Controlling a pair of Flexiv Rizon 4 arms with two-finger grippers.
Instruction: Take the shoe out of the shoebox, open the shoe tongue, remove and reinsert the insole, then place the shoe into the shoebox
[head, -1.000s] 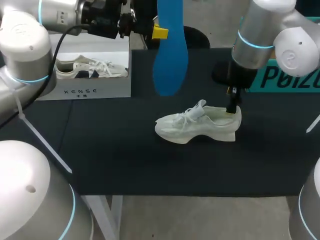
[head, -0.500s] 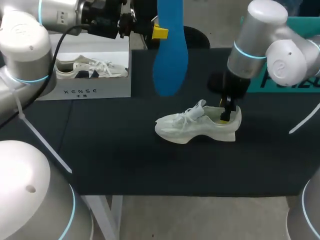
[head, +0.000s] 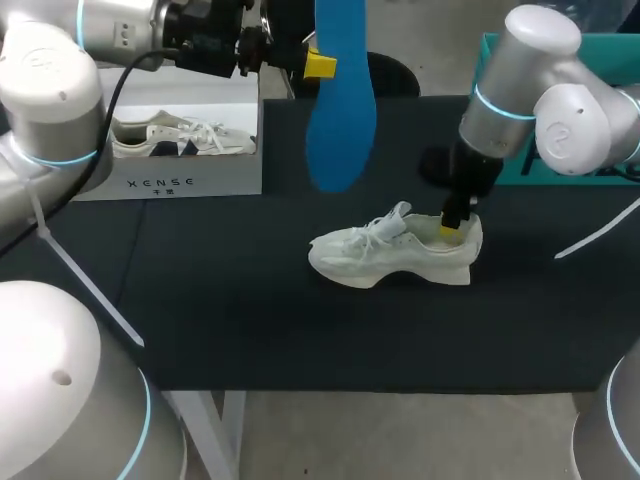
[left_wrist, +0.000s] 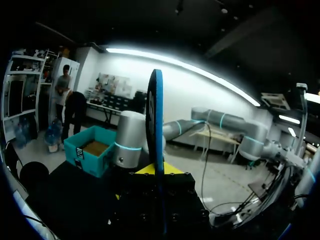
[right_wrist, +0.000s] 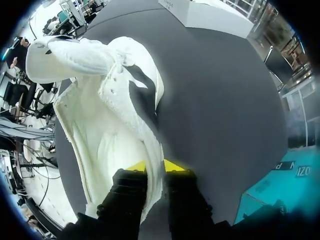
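A white shoe (head: 392, 252) lies on its sole mid-table, toe to the left. My right gripper (head: 455, 222) stands in its heel opening. In the right wrist view the gripper (right_wrist: 154, 167) has a yellow-tipped finger on each side of the heel collar, pinching the shoe (right_wrist: 107, 120). My left gripper (head: 318, 65) is raised at the back, shut on the middle of a blue insole (head: 340, 130) that hangs straight down above the table. From the left wrist the insole (left_wrist: 156, 145) shows edge-on, rising out of the gripper (left_wrist: 157, 172).
The open white shoebox (head: 185, 180) stands at the back left with a second white shoe (head: 180, 135) inside. A teal box (head: 560, 172) sits at the back right behind my right arm. Bare dark table (head: 250, 330) lies in front of the shoe.
My right gripper has closed from wide open onto the heel collar, and its arm has tilted a little. The shoe has hardly moved. The left arm and insole have kept still.
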